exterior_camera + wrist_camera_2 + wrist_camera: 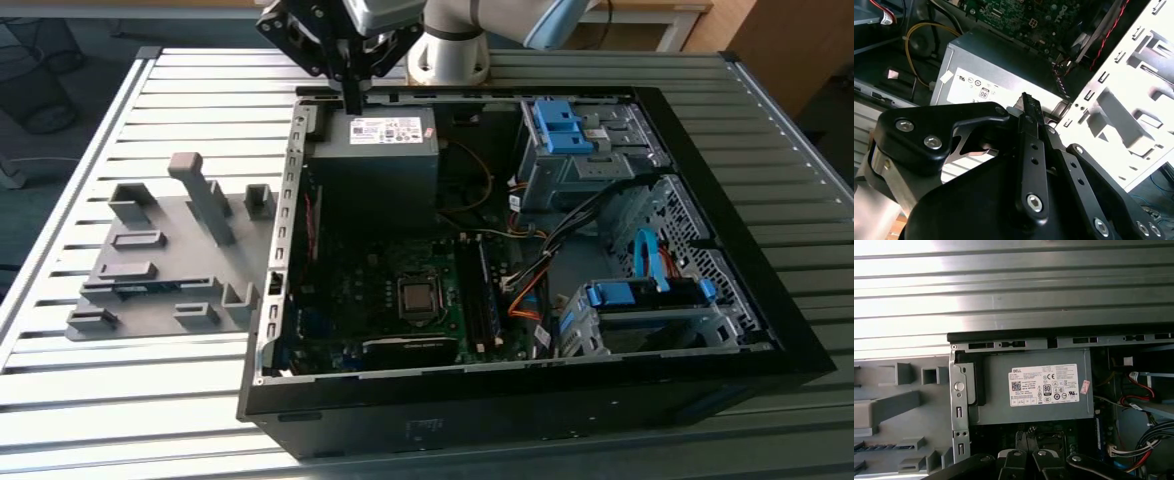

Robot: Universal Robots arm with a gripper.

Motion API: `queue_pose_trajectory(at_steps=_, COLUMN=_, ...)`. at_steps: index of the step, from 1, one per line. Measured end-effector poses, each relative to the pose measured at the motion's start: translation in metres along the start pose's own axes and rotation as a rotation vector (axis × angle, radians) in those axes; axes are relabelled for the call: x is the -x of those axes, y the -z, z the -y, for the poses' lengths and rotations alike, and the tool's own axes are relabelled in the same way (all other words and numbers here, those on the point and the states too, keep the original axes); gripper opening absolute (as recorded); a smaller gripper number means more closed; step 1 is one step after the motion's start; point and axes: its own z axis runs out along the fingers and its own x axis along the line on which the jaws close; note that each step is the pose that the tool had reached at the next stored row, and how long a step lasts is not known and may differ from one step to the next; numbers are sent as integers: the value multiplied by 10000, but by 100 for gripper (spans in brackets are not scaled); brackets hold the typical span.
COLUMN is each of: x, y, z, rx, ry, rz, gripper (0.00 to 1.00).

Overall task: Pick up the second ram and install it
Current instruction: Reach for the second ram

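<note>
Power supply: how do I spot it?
Start at the open black case on the table. In its far corner, on the exterior view's left, under the gripper, sits the power supply: the plain grey box with a big white sticker.

Arm point(461, 30) cut off at exterior view's edge, tool point(1030, 457) and grey fixture point(904, 405) cropped in first wrist view

The case point(534, 400) is black, the power supply point(374, 175) grey, its sticker point(390, 130) white.
</note>
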Motion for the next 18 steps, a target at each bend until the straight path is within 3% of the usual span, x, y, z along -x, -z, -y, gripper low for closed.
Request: queue_pose_trajectory(at_steps=18, x=-80, y=-11, z=7, rx=1, ry=0, rz=0, gripper=11)
